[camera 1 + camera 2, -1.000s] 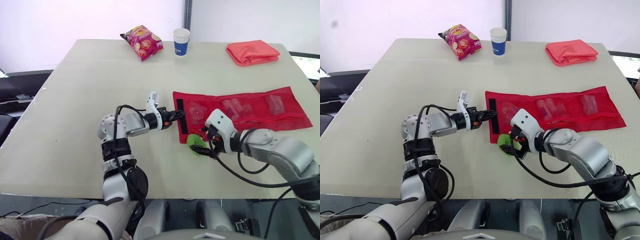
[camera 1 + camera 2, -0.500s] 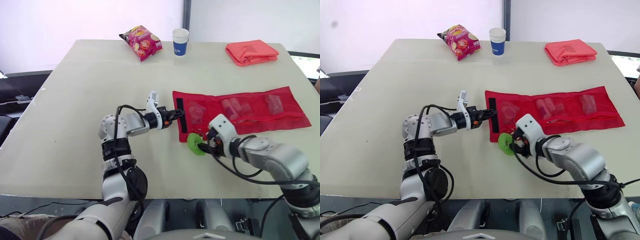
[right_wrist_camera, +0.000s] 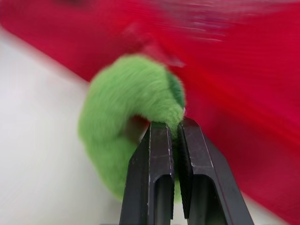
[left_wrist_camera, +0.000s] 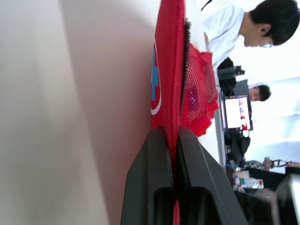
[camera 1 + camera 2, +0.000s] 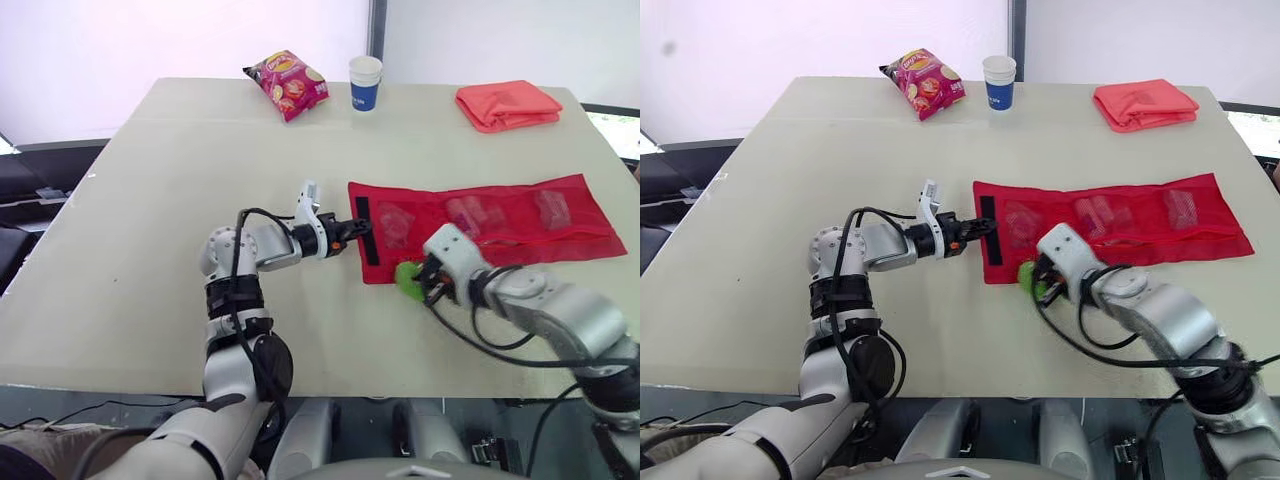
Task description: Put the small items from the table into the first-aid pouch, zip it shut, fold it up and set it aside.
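One red first-aid pouch (image 5: 500, 228) lies unfolded flat on the table (image 5: 150, 200), right of centre. Pale packets show through its mesh at three spots along its length.

The left gripper (image 5: 360, 227) is clenched on the pouch's left end, at the black strip; in the left wrist view its two black fingers (image 4: 154, 154) squeeze the red fabric edge between them.

The right gripper (image 3: 174, 124) is clamped on one fluffy green ring (image 3: 122, 98), its two fingers pinching one side of the loop. The ring sits at the pouch's near edge, close to the left end, against the red fabric. Whether it rests on the table or hangs just above cannot be told.

Along the far edge of the table, well apart from the pouch, stand three other things: one pink chip bag (image 5: 286, 84), one paper cup (image 5: 365, 82) just beside it, and one folded coral cloth (image 5: 507, 105) toward the right corner.

Two people (image 4: 243, 26) show beyond the table in the left wrist view.
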Robot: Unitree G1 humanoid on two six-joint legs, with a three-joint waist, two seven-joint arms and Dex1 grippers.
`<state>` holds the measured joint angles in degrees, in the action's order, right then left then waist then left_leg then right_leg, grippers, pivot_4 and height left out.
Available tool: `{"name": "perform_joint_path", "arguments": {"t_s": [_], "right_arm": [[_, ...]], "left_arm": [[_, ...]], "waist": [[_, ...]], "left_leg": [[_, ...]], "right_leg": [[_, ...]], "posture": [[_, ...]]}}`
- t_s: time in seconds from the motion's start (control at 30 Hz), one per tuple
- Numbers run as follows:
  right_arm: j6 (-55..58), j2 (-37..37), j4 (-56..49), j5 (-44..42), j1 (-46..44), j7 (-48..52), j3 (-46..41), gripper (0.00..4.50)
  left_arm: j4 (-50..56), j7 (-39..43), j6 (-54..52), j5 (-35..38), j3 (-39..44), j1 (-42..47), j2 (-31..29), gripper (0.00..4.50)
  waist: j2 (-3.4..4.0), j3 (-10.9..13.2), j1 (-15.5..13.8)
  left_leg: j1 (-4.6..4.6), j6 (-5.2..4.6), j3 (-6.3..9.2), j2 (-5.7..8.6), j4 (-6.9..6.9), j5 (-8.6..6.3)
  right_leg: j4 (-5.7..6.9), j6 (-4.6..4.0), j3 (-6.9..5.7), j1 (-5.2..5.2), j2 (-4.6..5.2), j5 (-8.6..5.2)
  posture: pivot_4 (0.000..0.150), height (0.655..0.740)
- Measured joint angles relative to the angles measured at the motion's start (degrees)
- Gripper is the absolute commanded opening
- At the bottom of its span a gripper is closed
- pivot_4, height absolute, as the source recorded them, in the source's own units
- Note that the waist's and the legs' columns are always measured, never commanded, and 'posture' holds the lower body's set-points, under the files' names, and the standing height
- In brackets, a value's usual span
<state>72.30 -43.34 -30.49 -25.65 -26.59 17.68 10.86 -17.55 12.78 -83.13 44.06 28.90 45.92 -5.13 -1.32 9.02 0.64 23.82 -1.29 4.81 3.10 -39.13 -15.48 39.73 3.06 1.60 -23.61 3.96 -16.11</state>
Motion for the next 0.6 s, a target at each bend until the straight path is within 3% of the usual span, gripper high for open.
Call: {"name": "perform_joint_path", "arguments": {"t_s": [0.27,0.6], "right_arm": [[-5.6,-10.4,12.7,7.9,-1.8,2.0,-2.7,0.04],[-15.4,-12.6,34.8,18.7,-7.1,-2.6,-5.7,0.04]], "left_arm": [[0.0,2.7,1.1,-0.1,-1.0,-3.3,-6.5,0.0],[-8.1,7.6,10.2,-2.0,-1.4,-4.8,-17.4,0.0]], "waist": [[0.01,0.0,0.5],[0.08,0.0,0.2]], "left_leg": [[-0.04,0.02,-0.12,-0.18,0.09,0.01],[-0.05,0.03,-0.19,-0.17,0.11,0.02]], "right_leg": [[0.01,-0.01,0.14,-0.06,0.03,0.0],[0.03,-0.01,0.19,-0.12,0.06,0.0]], "posture": [[0.15,0.74],[0.15,0.74]]}}
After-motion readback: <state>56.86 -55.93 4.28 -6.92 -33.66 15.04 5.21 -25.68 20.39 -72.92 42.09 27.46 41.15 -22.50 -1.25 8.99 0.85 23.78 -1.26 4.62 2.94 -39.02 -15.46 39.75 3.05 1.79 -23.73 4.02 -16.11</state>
